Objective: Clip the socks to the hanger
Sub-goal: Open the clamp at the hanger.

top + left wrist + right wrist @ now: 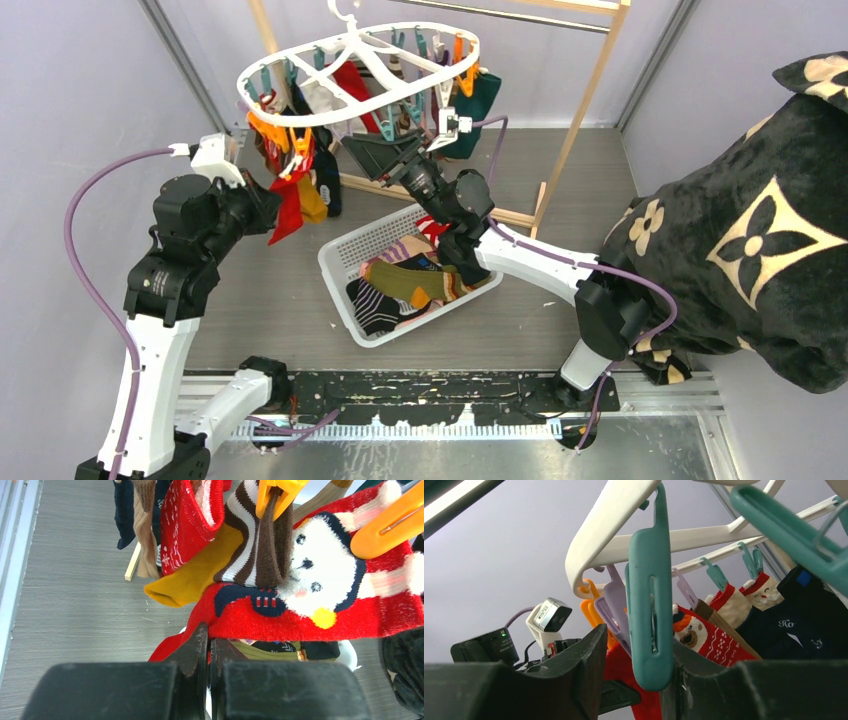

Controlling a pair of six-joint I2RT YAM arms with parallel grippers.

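Observation:
The white oval hanger (300,52) hangs at the top centre with teal, orange and purple pegs and several socks clipped on. My left gripper (272,197) is shut on a red sock (290,212) hanging below the hanger's left rim. In the left wrist view the jaws (209,641) pinch the red sock's lower edge (300,622); it has a white snowman face, and an orange peg (387,522) sits at its top. My right gripper (388,152) is open under the hanger. In the right wrist view a teal peg (651,605) hangs between its fingers (638,646), against the right one.
A white mesh basket (335,268) with several loose socks (405,283) stands on the floor at centre. A mustard sock (195,582) and a brown striped sock (260,545) hang beside the red one. A black plush blanket (740,230) fills the right. The wooden rack frame (585,110) stands behind.

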